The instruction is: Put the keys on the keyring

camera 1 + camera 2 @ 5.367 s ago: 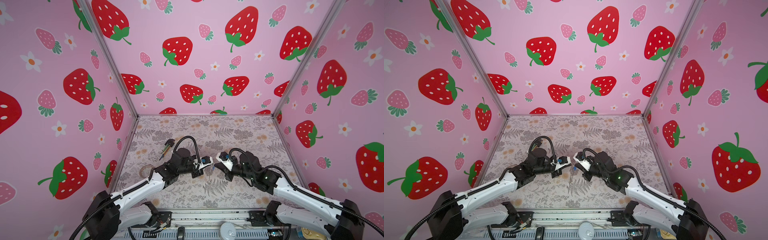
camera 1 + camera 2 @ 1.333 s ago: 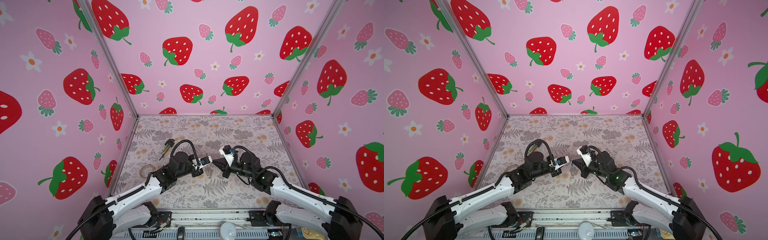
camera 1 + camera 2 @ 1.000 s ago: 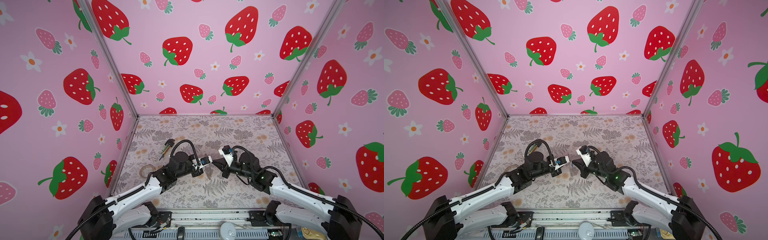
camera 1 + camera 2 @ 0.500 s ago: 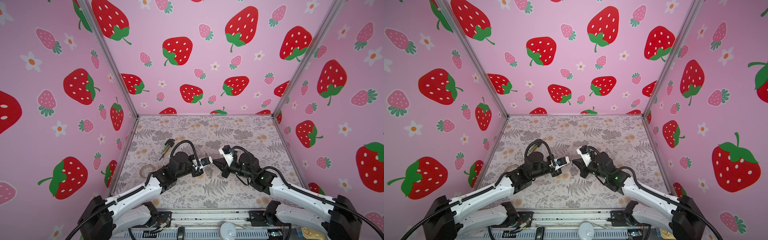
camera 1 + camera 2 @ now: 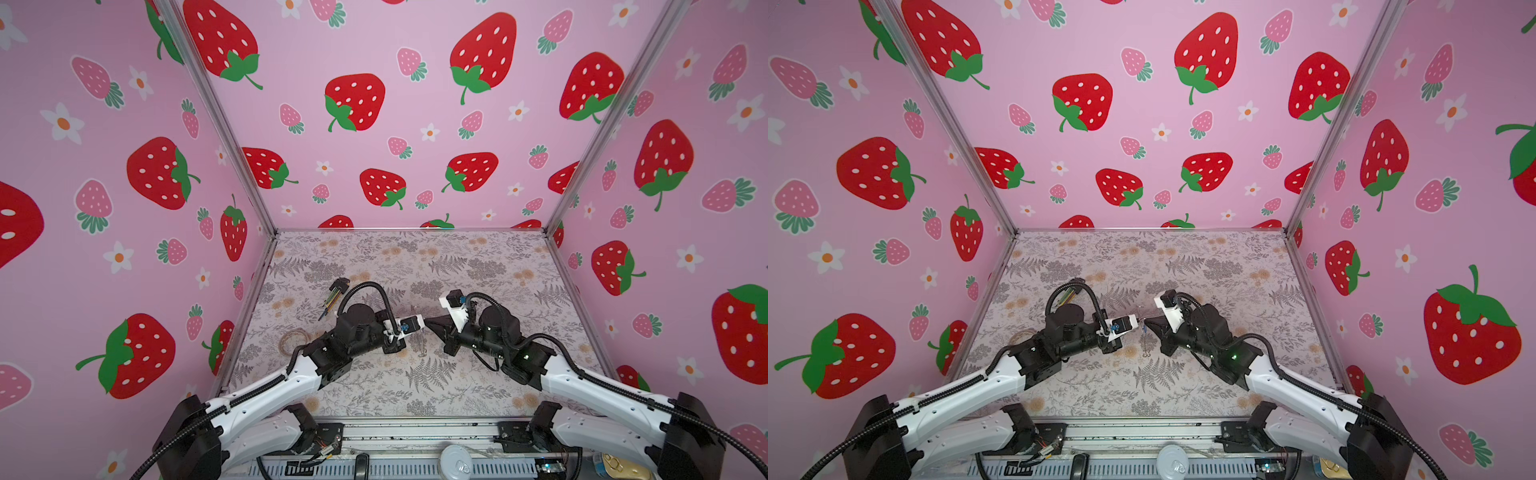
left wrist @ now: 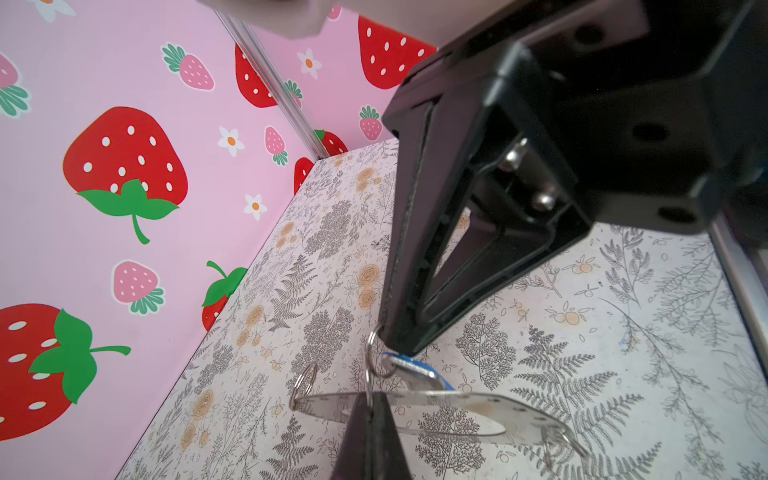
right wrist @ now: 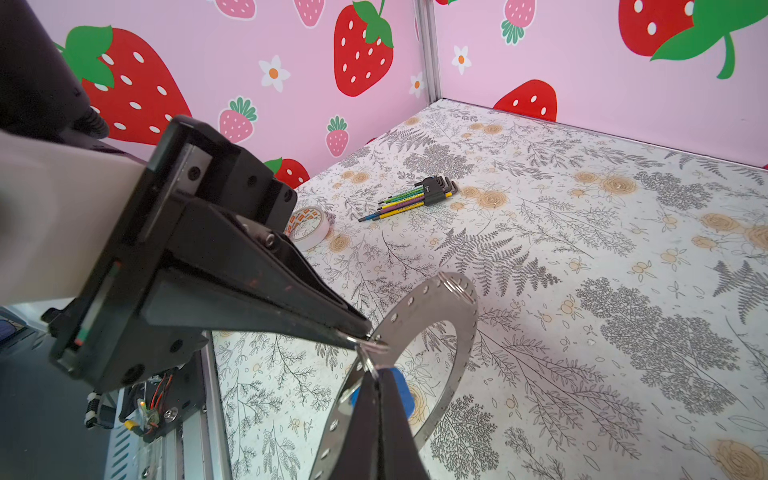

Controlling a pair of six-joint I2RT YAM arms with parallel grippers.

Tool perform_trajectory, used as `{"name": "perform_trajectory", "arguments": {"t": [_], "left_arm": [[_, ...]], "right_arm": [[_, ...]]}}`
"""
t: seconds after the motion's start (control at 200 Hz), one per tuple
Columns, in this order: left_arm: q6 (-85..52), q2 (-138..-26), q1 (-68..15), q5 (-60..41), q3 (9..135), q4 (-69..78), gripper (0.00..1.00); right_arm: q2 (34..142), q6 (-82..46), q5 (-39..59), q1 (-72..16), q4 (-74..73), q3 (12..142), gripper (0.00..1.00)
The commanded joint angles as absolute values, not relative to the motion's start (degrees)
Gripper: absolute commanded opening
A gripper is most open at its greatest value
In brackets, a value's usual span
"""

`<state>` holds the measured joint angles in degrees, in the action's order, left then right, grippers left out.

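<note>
The wire loop (image 6: 369, 357) of the keyring (image 7: 461, 316) is held aloft, pinched by the closed left gripper (image 7: 366, 337) and the closed right gripper (image 6: 388, 347), with the key (image 6: 415, 369) dangling there. Threading seems underway; careful feeding along the loop is required.

In the right wrist view the right gripper (image 7: 372, 374) hides the blade of the key (image 7: 403, 390) and part of its blue head. The lower arc of the keyring (image 7: 465, 328) runs behind it and off the picture's edge. In both top views these 2 are too small to make out.
</note>
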<state>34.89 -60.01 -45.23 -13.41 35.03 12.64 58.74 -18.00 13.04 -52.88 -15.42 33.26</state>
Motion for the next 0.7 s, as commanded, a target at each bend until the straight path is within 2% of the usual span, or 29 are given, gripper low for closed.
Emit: {"name": "perform_trajectory", "arguments": {"t": [0.0,0.225,0.69], "left_arm": [[36.9,-58.4,-46.2,-19.4,34.5,15.1,0.0],[37.2,-58.4,-46.2,-18.7,34.1,15.9,0.0],[36.3,-58.6,-46.2,-17.6,34.2,16.5,0.0]], "right_arm": [[59.3,-20.0,10.5,-51.9,-15.6,33.8,0.0],[61.3,-20.9,13.3,-51.7,-14.5,34.8,0.0],[61.8,-21.1,11.7,-51.7,-11.3,36.8,0.0]]}}
